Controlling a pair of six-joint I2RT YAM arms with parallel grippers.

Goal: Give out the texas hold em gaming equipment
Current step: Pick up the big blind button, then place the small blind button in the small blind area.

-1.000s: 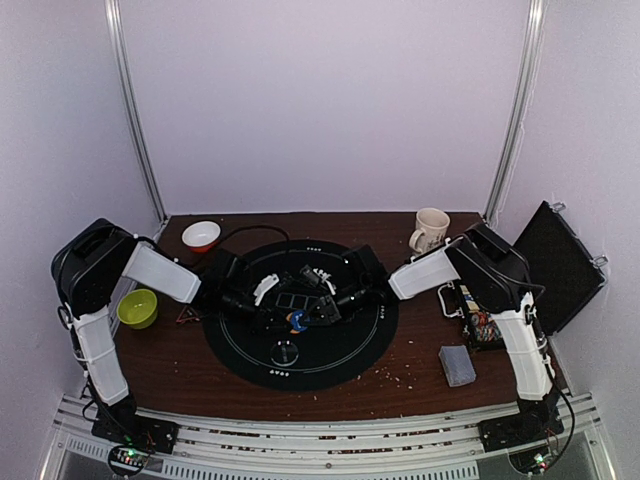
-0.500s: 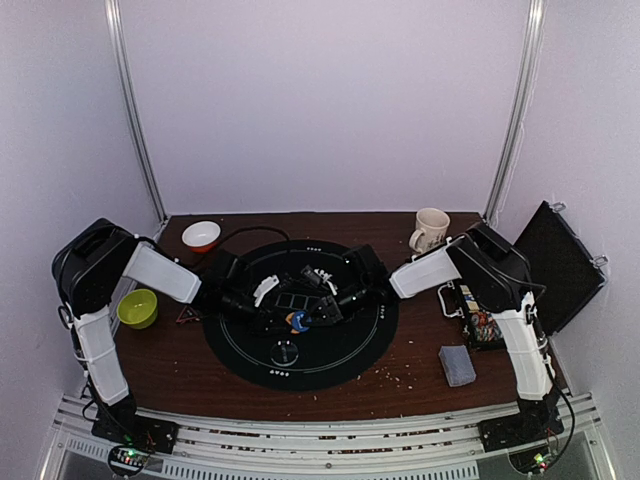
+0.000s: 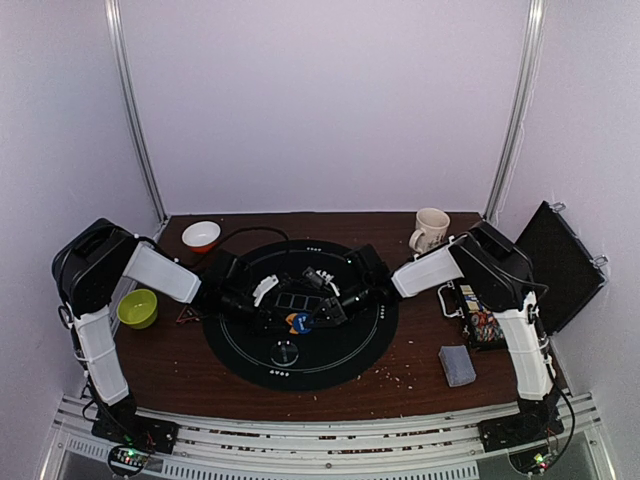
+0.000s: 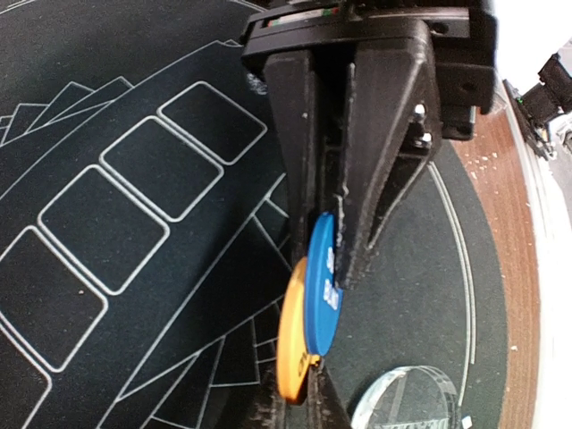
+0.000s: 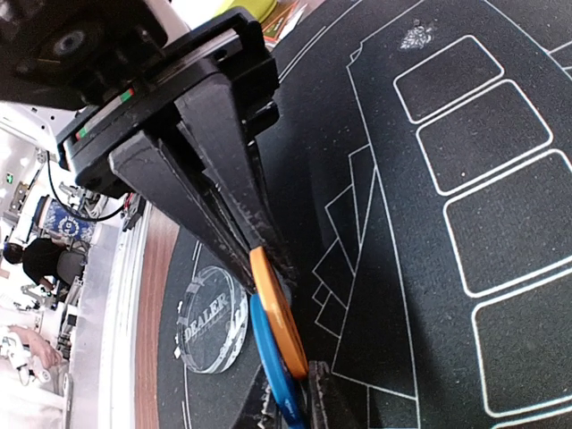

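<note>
Both grippers meet over the middle of the round black poker mat (image 3: pixel 330 360). My left gripper (image 4: pixel 329 261) (image 3: pixel 281 320) is shut on a blue disc (image 4: pixel 323 288), held on edge between its fingers. Pressed flat against the blue disc is an orange disc (image 5: pixel 279 315) (image 4: pixel 291 344), and my right gripper (image 5: pixel 261 261) (image 3: pixel 318 314) is shut on it. The pair shows as a small orange-and-blue spot (image 3: pixel 297 321) in the top view. A clear disc marked DEALER (image 5: pixel 211 320) (image 4: pixel 409 402) (image 3: pixel 285 352) lies flat on the mat just beside them.
A white-and-orange bowl (image 3: pixel 201 235) and a green bowl (image 3: pixel 137 308) stand at the left, with a red triangle piece (image 3: pixel 187 315) by the mat. A mug (image 3: pixel 431 229), a colourful box (image 3: pixel 480 322), a grey-blue block (image 3: pixel 457 365) and a black case (image 3: pixel 556 266) are at the right.
Both grippers' jaws have closed in on the discs. The right gripper has edged slightly away from the left one; the discs stay at the same spot.
</note>
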